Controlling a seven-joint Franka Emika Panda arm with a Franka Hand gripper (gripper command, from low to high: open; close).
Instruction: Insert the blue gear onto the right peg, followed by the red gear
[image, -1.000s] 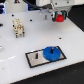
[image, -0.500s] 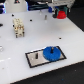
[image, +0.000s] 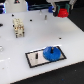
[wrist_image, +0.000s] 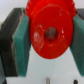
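My pincer (image: 62, 11) sits at the upper right of the exterior frame, clamped on the red gear (image: 62, 11). Wrist view confirms it: pads (wrist_image: 21, 40) press both sides of the disc, hub hole facing the camera.

Blue gear (image: 51, 52) looks already seated at the right end of the black plate (image: 33, 58), lower centre of the frame, the right peg's tip showing through its hub. Left pin is in plain view.

Key relation: the target lies down-frame and a bit left of my pincer, well apart. Red gear's hole axis looks vertical. Next, I reckon: travel over the blue hub, centre, lower.
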